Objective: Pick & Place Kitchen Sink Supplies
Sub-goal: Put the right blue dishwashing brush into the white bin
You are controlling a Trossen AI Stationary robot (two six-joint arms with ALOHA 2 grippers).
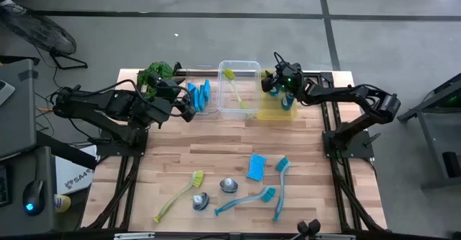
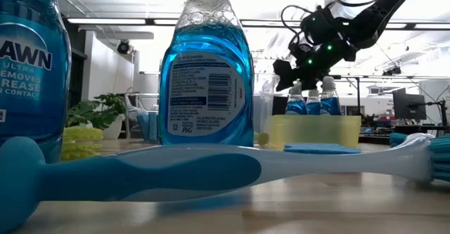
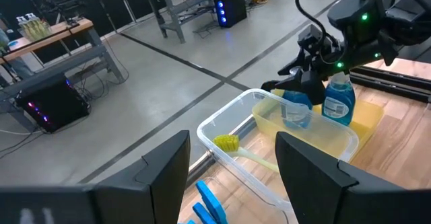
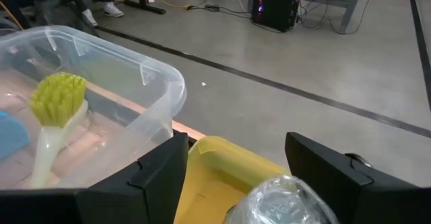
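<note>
My right gripper [image 4: 236, 143] is open over the yellow bin [image 1: 277, 109] at the far right. Its fingers stand on either side of the clear cap [image 4: 289, 197] of a blue-liquid bottle [image 3: 296, 111] that stands in the bin beside another bottle [image 3: 339, 99]. A yellow-green brush [image 1: 234, 85] lies in the clear bin [image 1: 238, 89]. My left gripper [image 3: 232, 143] hangs open and empty above the blue sponges [image 1: 199, 96] at the far left. On the near half lie a blue sponge [image 1: 256, 166], two blue brushes [image 1: 281, 186], and a yellow-green brush [image 1: 178, 194]. Two bottles [image 1: 229, 186] stand upright there.
A green leafy plant [image 1: 158, 74] stands at the far left corner behind my left arm. The middle of the wooden table [image 1: 216, 143] is bare. In the low view, two bottles [image 2: 207, 72] and a blue brush handle [image 2: 176, 171] fill the foreground.
</note>
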